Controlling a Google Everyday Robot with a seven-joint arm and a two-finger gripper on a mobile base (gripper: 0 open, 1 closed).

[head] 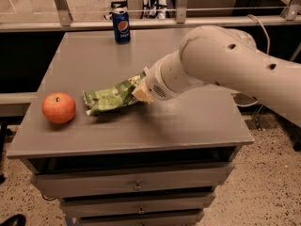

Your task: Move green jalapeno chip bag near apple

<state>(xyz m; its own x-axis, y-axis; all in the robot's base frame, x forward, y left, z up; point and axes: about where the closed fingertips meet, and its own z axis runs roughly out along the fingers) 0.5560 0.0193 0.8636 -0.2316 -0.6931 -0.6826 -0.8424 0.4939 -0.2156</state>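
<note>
The green jalapeno chip bag (pixel 110 96) is a crinkled light-green foil bag, held at its right end just above or on the grey table top (pixel 155 126). My gripper (pixel 140 89) is shut on the bag's right end; the white arm reaches in from the right and hides part of it. The apple (pixel 59 108), round and red-orange with a dark stem, sits at the table's left front. The bag's left end is a short gap to the right of the apple, not touching it.
A blue soda can (pixel 121 26) stands upright at the table's back edge. A rail with metal posts (pixel 61 6) runs behind the table. Drawers (pixel 136 186) sit below the top. A cable (pixel 263 32) hangs at the right.
</note>
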